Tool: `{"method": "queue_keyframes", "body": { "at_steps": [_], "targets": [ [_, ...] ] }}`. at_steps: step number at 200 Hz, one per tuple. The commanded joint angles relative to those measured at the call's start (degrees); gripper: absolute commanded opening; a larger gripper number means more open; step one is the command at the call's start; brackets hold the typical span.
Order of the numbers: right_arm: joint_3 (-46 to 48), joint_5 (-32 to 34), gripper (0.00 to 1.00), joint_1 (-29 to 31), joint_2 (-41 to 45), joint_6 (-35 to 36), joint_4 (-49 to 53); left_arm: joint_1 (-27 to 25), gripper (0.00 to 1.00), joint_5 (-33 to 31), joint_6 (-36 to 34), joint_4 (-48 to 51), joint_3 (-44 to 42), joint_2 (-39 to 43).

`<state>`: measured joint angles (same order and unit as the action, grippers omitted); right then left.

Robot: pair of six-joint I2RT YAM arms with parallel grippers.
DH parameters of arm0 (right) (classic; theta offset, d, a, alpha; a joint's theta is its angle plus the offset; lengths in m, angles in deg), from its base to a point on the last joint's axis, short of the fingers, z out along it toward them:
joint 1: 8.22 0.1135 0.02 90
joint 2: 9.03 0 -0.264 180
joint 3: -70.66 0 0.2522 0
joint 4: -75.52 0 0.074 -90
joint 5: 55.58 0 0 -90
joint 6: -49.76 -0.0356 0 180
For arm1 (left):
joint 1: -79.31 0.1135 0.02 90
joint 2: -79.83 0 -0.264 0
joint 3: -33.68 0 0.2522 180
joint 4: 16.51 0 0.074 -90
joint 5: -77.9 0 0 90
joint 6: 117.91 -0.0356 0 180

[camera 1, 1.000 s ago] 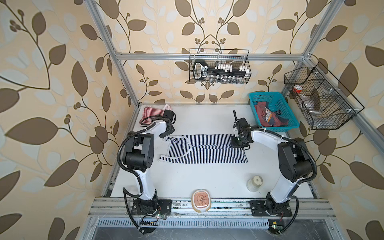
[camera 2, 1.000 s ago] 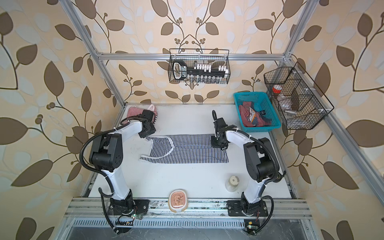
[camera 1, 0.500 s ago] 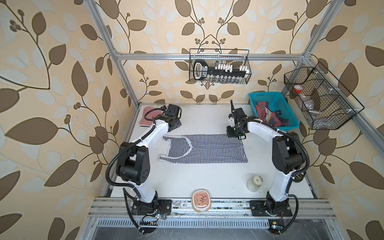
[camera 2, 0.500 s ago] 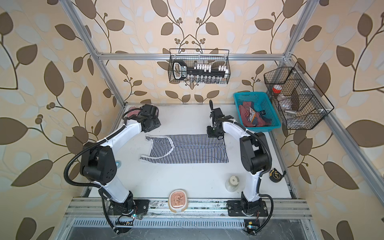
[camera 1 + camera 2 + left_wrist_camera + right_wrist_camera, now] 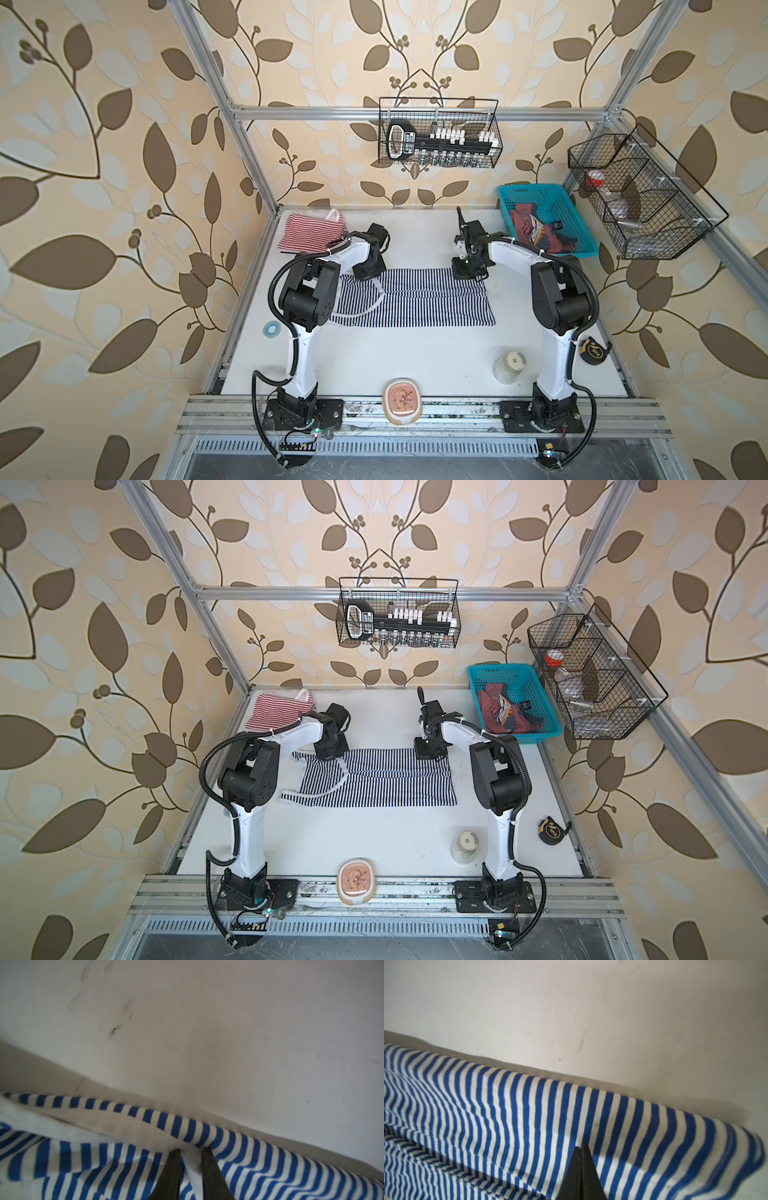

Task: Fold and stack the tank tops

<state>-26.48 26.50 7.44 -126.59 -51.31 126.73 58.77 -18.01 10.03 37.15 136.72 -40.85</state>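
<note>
Light was bright and even in both top views, picture edges bowed; wrist views dimmer, navy-striped tank top (image 5: pixel 508 1115) blurred.

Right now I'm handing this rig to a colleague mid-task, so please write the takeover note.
Left end effector: partly open around the far edge of the navy-and-white striped tank top, near the straps.
Right end effector: shut on the same far edge, near the hem.
Done: red-and-white striped tank top lies folded at the far left corner.
To do: fold the navy one, stack it; dusty red tank top is crumpled in the teal basket.
</note>
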Motion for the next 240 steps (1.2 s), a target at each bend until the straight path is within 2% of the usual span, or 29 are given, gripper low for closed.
{"method": "queue_keyframes", "body": {
  "at_steps": [1, 76, 106, 156, 195, 240],
  "targets": [
    [3.4, -0.5, 0.00, -0.8, -0.6, 0.9, 0.3, 0.4, 0.21, -0.5, -1.1, 4.0, 4.0, -3.2],
    [12.7, -2.2, 0.05, -1.9, 5.3, -2.3, -1.0, 0.4, 0.20, -2.0, -5.6, 10.6, 18.4, -14.0],
    [17.2, -3.1, 0.07, -1.3, 8.1, -4.2, -1.5, 0.4, 0.19, -0.5, -8.2, 11.8, 25.6, -18.4],
    [25.0, -6.1, 0.09, 1.4, 11.9, -8.5, -4.6, 0.4, 0.16, 5.8, -11.5, 12.5, 39.3, -27.2],
    [29.6, -7.0, 0.10, 5.1, 13.2, -12.3, -6.7, 0.4, 0.14, 13.6, -12.4, 7.3, 41.7, -29.5],
    [36.4, -9.4, 0.10, 11.6, 17.2, -19.9, -11.9, -0.1, 0.13, 20.0, -12.4, 3.1, 47.4, -33.5]
  ]
}}
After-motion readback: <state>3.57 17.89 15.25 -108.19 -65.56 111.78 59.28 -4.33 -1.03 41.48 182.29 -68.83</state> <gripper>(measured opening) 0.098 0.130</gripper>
